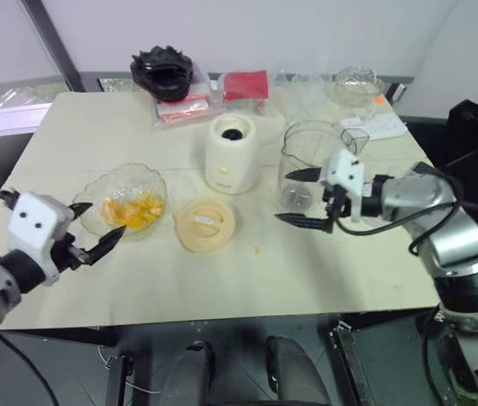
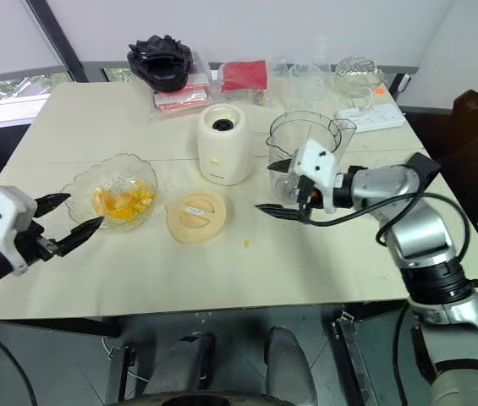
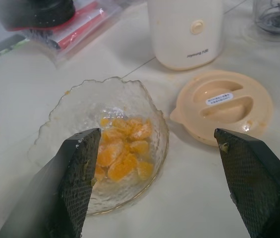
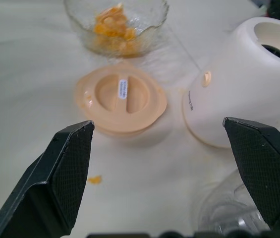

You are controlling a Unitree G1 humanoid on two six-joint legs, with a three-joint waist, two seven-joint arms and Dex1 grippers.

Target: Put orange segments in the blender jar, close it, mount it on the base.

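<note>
From the head camera, nearest is the left gripper, its fingers spread, holding nothing, just beside a glass bowl of orange segments. To the bowl's right a cream lid lies flat on the table. Behind the lid stands the white blender base. Further right the clear blender jar stands upright and uncovered. The right gripper, fingers apart, is at the jar's near side; contact is impossible to judge. A small orange scrap lies near the lid. At the far edge sit a black object and red packets, too indistinct to identify.

From the left wrist, the wide-apart fingers frame the bowl and lid; the jar is cut off at a corner.

From the right wrist, the parted fingers frame the lid and base; the jar's lower part shows at the edge.
</note>
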